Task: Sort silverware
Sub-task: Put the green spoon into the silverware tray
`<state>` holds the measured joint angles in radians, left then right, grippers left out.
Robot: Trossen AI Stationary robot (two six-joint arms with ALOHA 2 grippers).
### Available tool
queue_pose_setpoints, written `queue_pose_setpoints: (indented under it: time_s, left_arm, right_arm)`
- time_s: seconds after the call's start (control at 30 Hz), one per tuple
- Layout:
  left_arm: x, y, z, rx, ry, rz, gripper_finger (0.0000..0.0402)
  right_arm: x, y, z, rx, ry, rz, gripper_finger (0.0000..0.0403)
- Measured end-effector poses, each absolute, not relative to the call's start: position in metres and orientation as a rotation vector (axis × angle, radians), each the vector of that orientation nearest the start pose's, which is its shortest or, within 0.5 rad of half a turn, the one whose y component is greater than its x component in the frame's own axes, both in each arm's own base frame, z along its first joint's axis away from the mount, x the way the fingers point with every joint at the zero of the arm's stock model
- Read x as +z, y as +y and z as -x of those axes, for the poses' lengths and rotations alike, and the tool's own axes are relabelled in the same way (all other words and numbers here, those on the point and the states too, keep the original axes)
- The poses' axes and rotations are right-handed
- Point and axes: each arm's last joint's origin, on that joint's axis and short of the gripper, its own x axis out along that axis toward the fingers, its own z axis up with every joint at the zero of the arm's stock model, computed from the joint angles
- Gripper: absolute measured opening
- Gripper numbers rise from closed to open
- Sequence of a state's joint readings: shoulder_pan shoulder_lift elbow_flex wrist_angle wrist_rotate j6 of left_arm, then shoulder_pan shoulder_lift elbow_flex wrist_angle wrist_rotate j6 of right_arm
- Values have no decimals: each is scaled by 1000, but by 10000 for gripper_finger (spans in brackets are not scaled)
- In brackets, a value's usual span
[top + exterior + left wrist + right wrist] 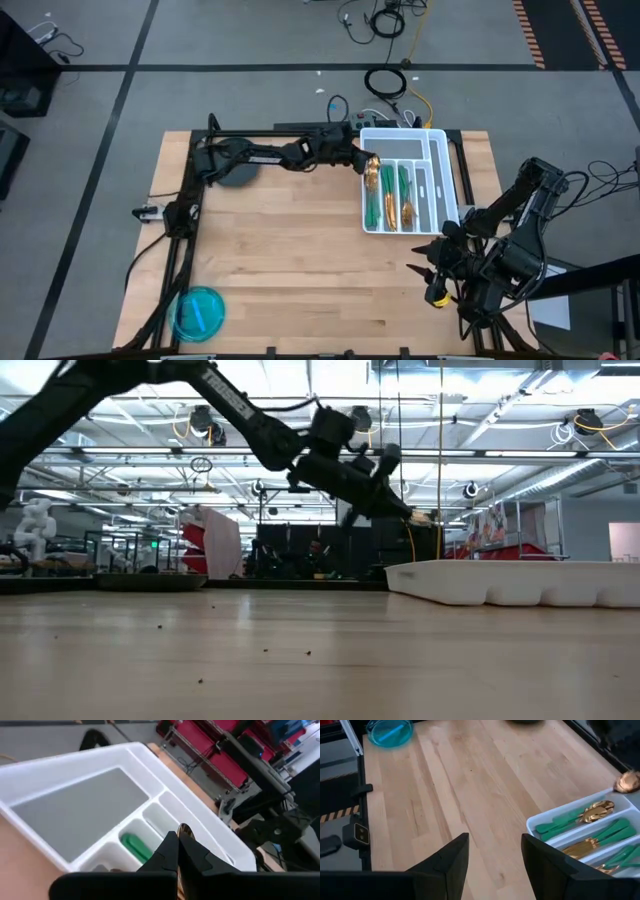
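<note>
Gold-headed, green-handled silverware (pixel 388 195) lies in the long slots of the white divided plastic tray (pixel 446 170) on the far right of the pale wooden bench (pixel 290 270). The left end effector (pixel 368 162), over the tray's far-left edge, is clamped on a gold-headed utensil (pixel 373 166). The right end effector (pixel 424 258) hangs with fingers apart over the bench's right edge

Left claw (pixel 368 163) clamped shut, arm stretched rightward at the far side; right claw (pixel 494 851) parted, parked near right.
</note>
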<state>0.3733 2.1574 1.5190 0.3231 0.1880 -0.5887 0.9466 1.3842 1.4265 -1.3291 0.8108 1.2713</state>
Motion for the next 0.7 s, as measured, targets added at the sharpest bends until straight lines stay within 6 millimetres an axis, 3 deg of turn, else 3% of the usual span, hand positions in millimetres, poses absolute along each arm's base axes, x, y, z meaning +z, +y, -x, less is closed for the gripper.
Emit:
queue_pose_setpoints:
  time_s: [0.17, 0.4, 0.7]
  left_arm:
    - [178, 178, -474, 266, 314, 643, 0]
    - [158, 176, -474, 286, 475, 593, 0]
    - [156, 176, -473, 305, 500, 570, 4]
  right_arm:
    - [349, 180, -156, -381, 704, -209, 173]
    - [349, 181, -155, -375, 708, -207, 173]
    - [349, 180, -154, -379, 711, -198, 173]
